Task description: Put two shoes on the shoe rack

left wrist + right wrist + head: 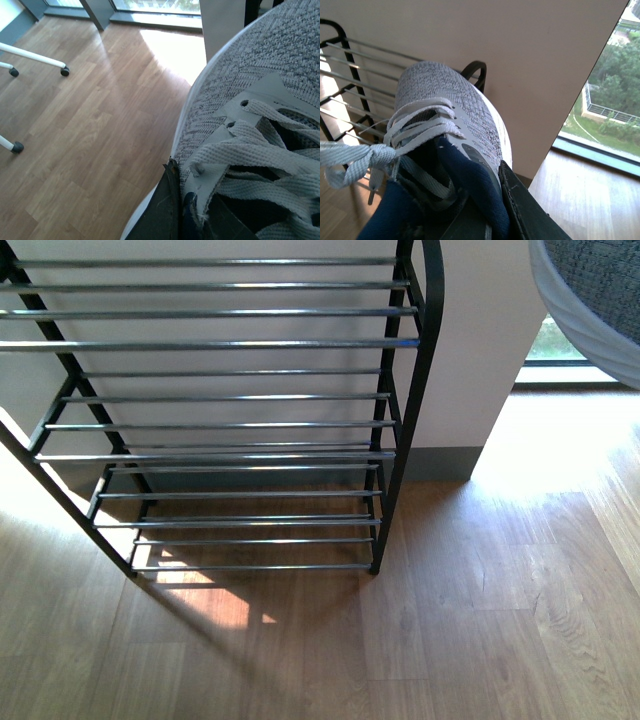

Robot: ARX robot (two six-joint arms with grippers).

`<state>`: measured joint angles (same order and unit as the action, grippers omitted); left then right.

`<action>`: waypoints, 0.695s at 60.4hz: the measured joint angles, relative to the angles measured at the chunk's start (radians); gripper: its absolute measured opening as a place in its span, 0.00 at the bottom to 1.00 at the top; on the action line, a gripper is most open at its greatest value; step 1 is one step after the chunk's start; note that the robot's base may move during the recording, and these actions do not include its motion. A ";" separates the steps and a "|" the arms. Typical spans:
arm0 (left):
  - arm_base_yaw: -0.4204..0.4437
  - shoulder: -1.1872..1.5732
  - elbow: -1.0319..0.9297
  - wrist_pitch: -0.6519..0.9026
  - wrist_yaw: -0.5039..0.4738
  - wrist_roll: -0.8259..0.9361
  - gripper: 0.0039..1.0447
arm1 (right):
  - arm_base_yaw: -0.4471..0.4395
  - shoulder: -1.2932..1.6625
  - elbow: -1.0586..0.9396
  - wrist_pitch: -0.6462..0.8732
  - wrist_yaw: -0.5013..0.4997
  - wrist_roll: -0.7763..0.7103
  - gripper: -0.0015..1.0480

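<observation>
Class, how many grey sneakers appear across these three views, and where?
2. The first sneaker is gripped by the left gripper above the floor; the second sneaker by the right gripper near the shoe rack. The rack holds none.

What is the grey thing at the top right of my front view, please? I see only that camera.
Observer: A grey knit shoe; the right gripper clamps its collar.
Operator: Is the other one off the floor too?
Observer: Yes, the left gripper holds the second shoe above the wood floor.
Operator: Which way does the right arm's shoe point?
Observer: Its toe faces the top corner of the rack.
</observation>
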<state>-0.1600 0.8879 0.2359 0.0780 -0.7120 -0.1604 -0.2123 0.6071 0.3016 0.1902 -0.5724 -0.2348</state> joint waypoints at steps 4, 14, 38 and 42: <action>0.000 0.000 0.000 0.000 0.003 0.000 0.01 | 0.000 0.000 0.000 0.000 0.002 0.000 0.01; -0.001 -0.002 0.001 0.000 0.002 0.000 0.01 | -0.002 0.000 0.002 0.000 0.007 0.000 0.01; -0.001 -0.002 0.001 0.000 0.008 0.000 0.01 | 0.193 0.246 0.121 0.074 0.214 0.171 0.01; -0.001 -0.002 0.001 0.000 0.009 0.000 0.01 | 0.274 0.369 0.184 0.124 0.297 0.218 0.01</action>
<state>-0.1612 0.8860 0.2367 0.0780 -0.7029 -0.1604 0.0616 0.9760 0.4858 0.3141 -0.2752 -0.0170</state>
